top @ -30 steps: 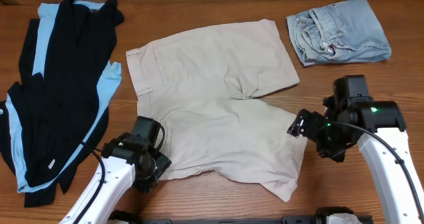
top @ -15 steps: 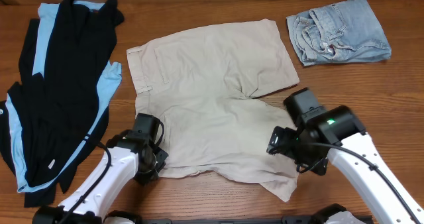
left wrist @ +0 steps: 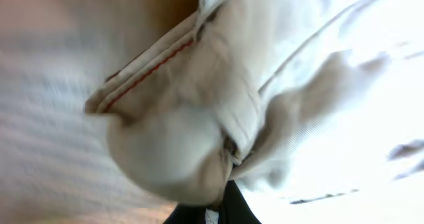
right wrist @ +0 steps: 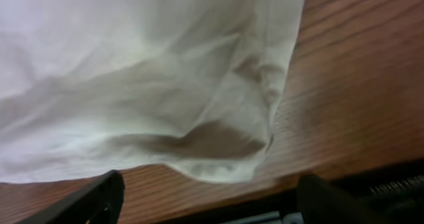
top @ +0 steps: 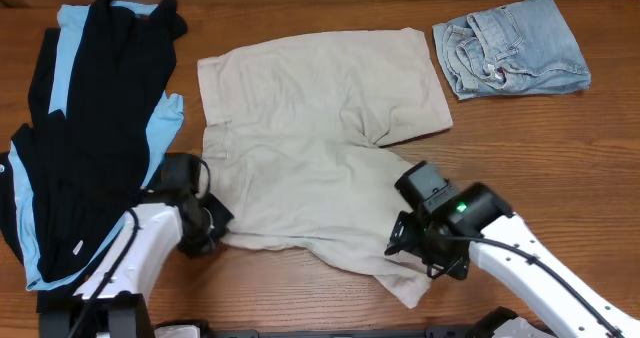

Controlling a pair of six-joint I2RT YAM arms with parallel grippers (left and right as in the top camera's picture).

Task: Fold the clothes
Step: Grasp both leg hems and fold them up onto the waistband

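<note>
The beige khaki shorts lie spread across the middle of the table. My left gripper is at their near-left corner, shut on a bunched fold by the waistband; red stitching shows along the seam, and the jaws meet on the cloth. My right gripper hovers over the near-right leg. In the right wrist view its dark fingers stand wide apart on either side of the leg hem, which rests on the wood, with nothing held.
A black garment with light-blue panels sprawls at the left, close to my left arm. Small light-blue denim shorts lie bunched at the back right. The wooden table shows its front edge just below the right gripper.
My left gripper closed on the shorts' near-left corner and drew it leftward, shifting the cloth. The right arm swung left from beside the shorts to above the near leg hem.
</note>
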